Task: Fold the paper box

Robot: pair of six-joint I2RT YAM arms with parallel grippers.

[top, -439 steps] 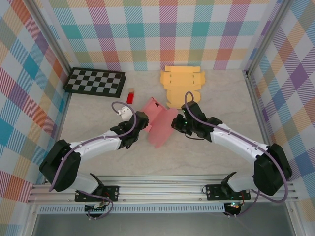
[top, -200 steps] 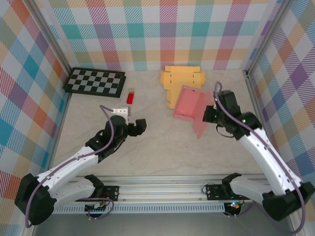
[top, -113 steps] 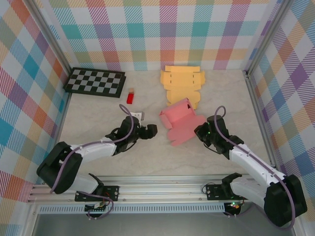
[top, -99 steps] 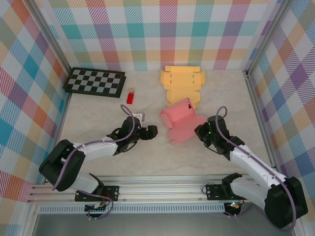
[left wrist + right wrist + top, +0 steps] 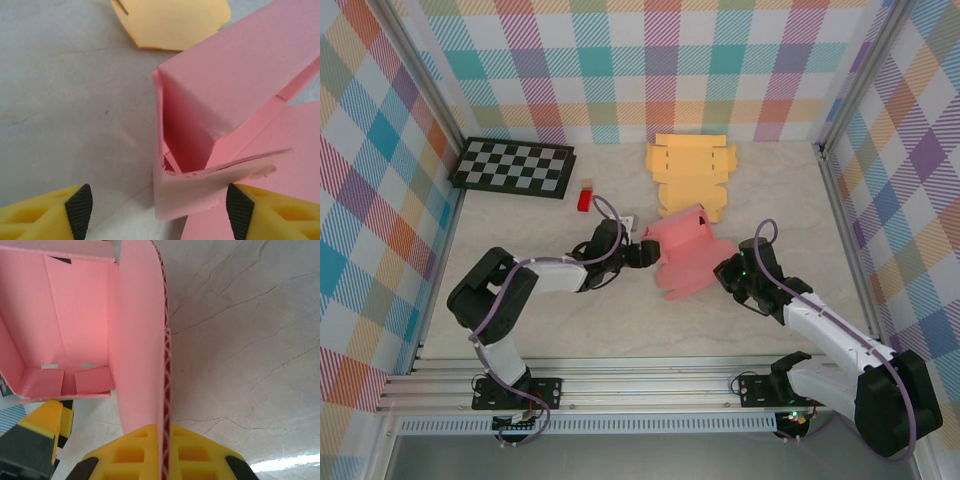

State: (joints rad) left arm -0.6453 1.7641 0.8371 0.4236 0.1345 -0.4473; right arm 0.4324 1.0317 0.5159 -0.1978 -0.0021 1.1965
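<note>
Paper box (image 5: 685,250) sitting half-folded | left gripper (image 5: 645,252) gaping wide at its 9 o'clock, empty | right gripper (image 5: 723,270) pinching its 4 o'clock edge | risk: left squeeze crumpling the near corner.

Table (image 5: 520,340): pale, marble-veined surface, level. Four items lie on it. Black-and-white checkerboard (image 5: 513,167), flat, at 10 o'clock near the far left corner. Small red block (image 5: 585,197) at 11 o'clock, just beside the board. Yellow cardboard blank (image 5: 690,172), unfolded and flat, at 12 o'clock. Pink paper box (image 5: 685,255), partly formed, just right of centre, its far edge meeting the blank.
</note>
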